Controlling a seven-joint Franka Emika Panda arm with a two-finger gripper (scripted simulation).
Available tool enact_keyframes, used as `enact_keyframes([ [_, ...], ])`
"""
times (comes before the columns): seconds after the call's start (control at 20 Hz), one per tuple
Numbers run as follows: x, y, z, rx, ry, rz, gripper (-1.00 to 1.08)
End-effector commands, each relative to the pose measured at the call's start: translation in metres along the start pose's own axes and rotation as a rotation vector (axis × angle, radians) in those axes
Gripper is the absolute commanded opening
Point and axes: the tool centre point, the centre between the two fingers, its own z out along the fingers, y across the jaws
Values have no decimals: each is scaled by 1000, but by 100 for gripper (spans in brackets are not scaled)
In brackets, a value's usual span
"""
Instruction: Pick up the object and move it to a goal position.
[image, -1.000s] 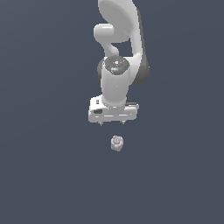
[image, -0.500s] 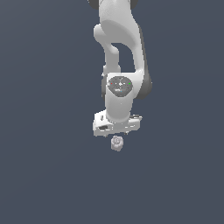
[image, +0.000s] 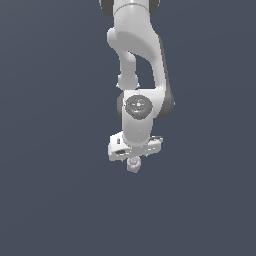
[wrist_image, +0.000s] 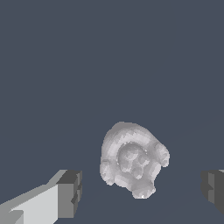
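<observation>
Slippage is looking like the main risk, since the claw (wrist_image: 140, 190) is hanging open with its fingers (wrist_image: 70, 194) spread well apart around the knobbly grey lump (wrist_image: 132, 159) lying between them, whose bumpy, uneven sides may be offering poor contact when squeezed.

The gripper (image: 134, 159) covers the upper part of the object (image: 133, 165) in the exterior view, and its fingertips cannot be made out there. The arm's top runs off the picture's upper edge. In the wrist view both fingers (wrist_image: 68, 192) are cut by the frame's edges, one showing only a dark pad.
</observation>
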Motion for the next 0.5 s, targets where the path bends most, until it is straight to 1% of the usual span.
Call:
enact_keyframes([
  [0.0,0,0,1,0,0,0,100],
  [0.15,0,0,10,0,0,0,100],
  [0.45,0,0,41,0,1,-1,100],
])
